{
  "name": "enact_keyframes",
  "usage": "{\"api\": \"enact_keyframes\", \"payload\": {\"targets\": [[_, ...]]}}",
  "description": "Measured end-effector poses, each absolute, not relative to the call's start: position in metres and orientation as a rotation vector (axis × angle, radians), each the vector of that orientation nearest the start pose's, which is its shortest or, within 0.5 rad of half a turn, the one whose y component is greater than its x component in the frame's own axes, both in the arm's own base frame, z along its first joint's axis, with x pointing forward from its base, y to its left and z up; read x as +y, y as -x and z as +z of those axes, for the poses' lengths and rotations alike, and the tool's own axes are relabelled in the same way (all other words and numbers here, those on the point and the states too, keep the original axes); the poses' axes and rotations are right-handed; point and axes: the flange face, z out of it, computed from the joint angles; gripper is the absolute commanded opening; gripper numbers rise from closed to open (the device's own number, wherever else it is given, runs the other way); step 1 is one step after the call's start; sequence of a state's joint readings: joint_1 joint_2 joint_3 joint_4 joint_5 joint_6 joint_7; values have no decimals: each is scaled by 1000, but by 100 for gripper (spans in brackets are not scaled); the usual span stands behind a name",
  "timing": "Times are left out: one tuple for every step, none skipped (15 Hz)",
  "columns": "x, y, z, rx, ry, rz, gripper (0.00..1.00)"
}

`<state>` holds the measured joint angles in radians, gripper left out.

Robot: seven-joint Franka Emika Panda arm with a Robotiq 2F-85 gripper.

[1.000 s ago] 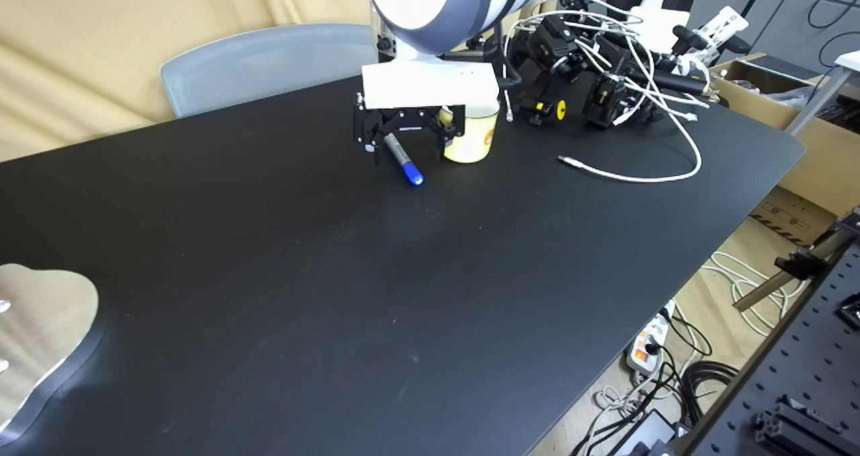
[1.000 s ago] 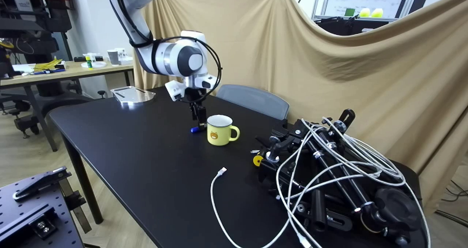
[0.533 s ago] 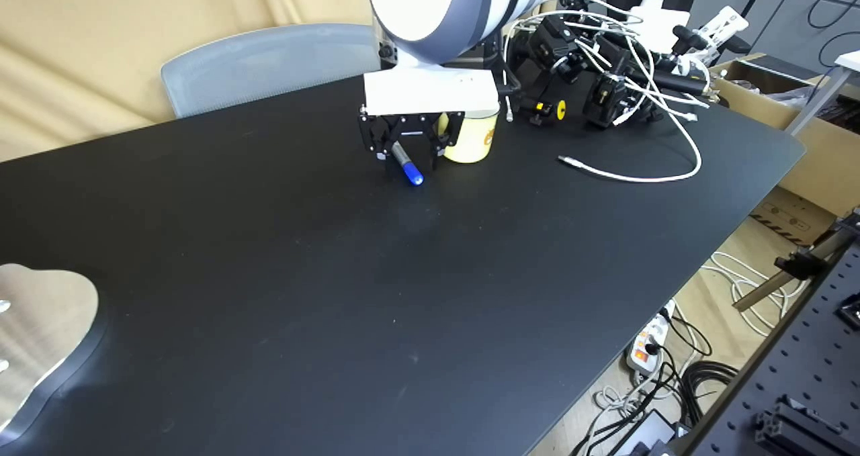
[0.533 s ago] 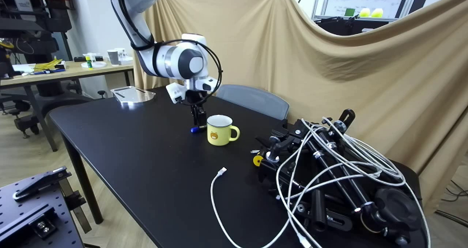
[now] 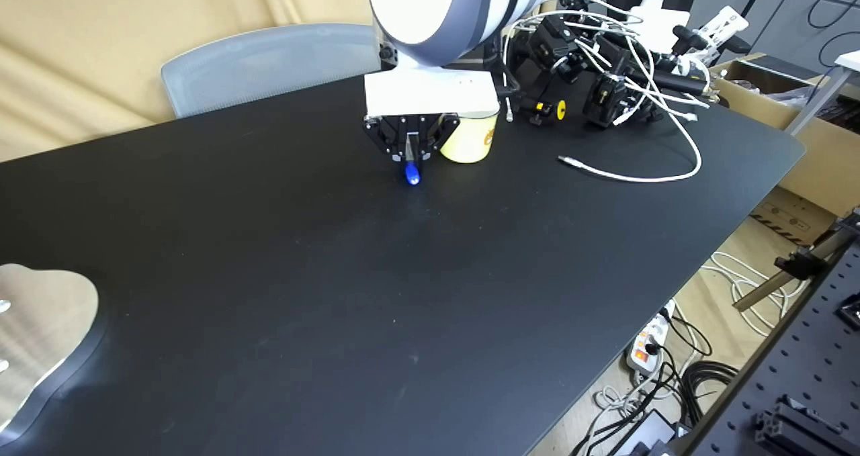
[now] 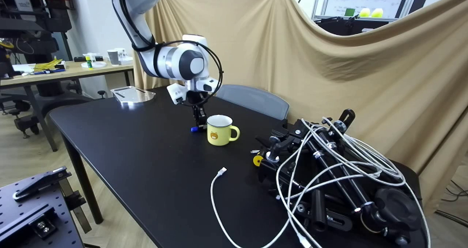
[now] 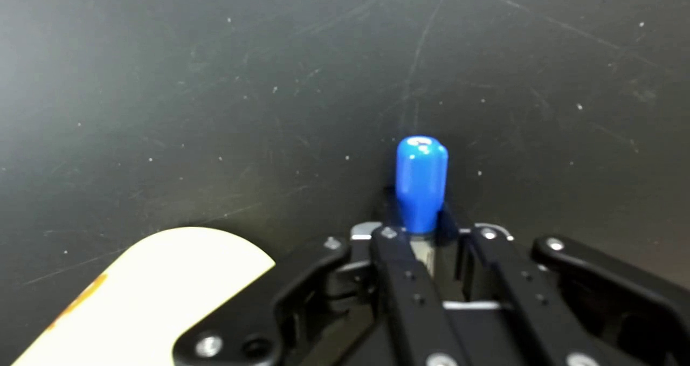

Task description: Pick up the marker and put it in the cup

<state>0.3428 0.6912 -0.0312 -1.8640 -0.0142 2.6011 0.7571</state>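
A slim marker with a blue cap and a pale barrel lies at the table surface. My gripper has closed around its barrel just behind the cap. In the wrist view the blue marker cap sticks out past the gripper, whose fingers press on both sides. The barrel's rear is mostly hidden. Close beside the gripper stands the cup, upright and pale yellow, with a white inside, a handle and a small animal face. Part of the cup fills the wrist view's lower left.
A heap of black equipment with white cables occupies one end of the table. One cable end stretches toward the cup. A metal plate lies at the opposite end. A grey chair stands behind the table.
The jaws have gone from wide apart to shut on the marker. The marker has swung a little, its cap end now in line with the gripper. The cup stays where it was.
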Motion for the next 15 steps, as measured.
{"api": "enact_keyframes", "payload": {"targets": [[197, -608, 147, 663, 3069, -84, 5], [198, -608, 147, 657, 3070, -84, 5], [200, -608, 148, 647, 3070, -84, 5], [202, -608, 151, 629, 3071, -84, 5], [206, -607, 156, 602, 3072, -85, 5], [210, -606, 164, 573, 3075, -79, 5], [215, -604, 174, 535, 3082, -65, 5], [220, -602, 187, 494, 3089, -45, 5], [225, -598, 201, 453, 3093, -17, 5], [230, -593, 218, 409, 3092, 22, 5], [234, -587, 234, 365, 3085, 79, 5], [235, -581, 252, 328, 3071, 146, 5], [235, -575, 270, 292, 3050, 225, 5], [231, -569, 288, 261, 3023, 305, 5], [223, -563, 306, 240, 2991, 382, 5]]}}
